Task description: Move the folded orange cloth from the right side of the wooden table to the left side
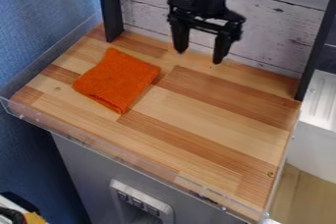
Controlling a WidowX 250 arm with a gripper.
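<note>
1. Black two-finger gripper (199, 57) hangs over the far side; fingers (223, 46) spread well apart, released.
2. Square folded orange cloth (118, 78) lies at left on the striped wooden surface (203, 120), apart from the fingers.
3. Clear plastic rim (118, 155) along the near edge.
4. Whitewashed plank board (275, 29) behind, between black upright posts (110, 7).
5. White ribbed fixture (322, 95), right.
</note>
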